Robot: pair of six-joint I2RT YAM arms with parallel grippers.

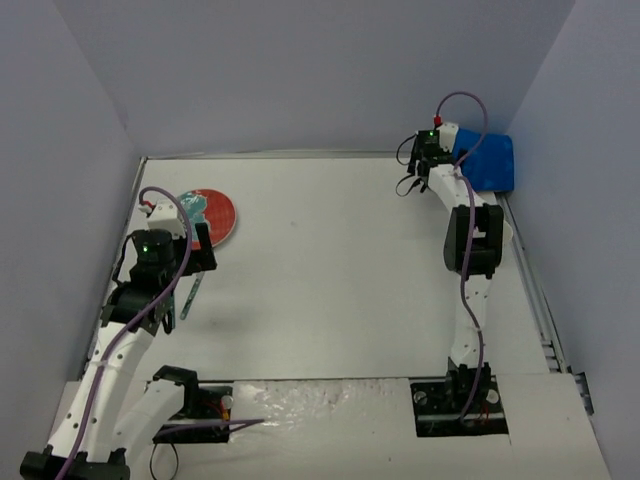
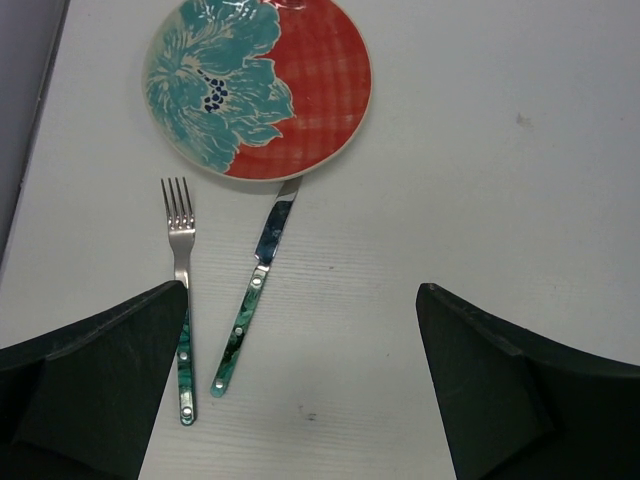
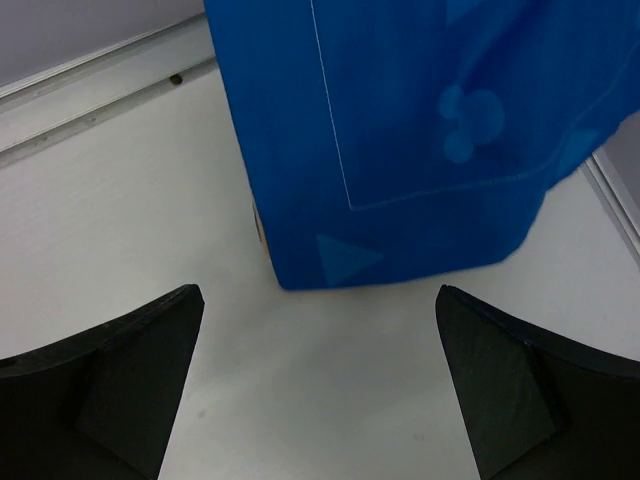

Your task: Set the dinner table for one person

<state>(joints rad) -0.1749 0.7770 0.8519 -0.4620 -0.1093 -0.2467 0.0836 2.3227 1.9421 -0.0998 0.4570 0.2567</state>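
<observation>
A red plate with a teal flower [image 1: 210, 218] lies at the left of the white dinner table [image 1: 340, 260]. It also shows in the left wrist view [image 2: 258, 85]. A fork [image 2: 181, 260] and a knife [image 2: 255, 290], both with green handles, lie side by side just below the plate. My left gripper [image 2: 300, 380] is open and empty above the table; its left finger overlaps the fork handle. It hangs near the cutlery in the top view [image 1: 168, 305]. My right gripper [image 3: 320, 380] is open and empty, just short of a folded blue placemat [image 3: 420, 130] at the far right corner [image 1: 485, 160].
Grey walls close in the table on the left, back and right. A metal rail [image 1: 540, 300] runs along the right edge. A pale rounded thing [image 1: 508, 238] shows behind the right arm's elbow. A small tan edge [image 3: 258, 225] peeks from under the placemat.
</observation>
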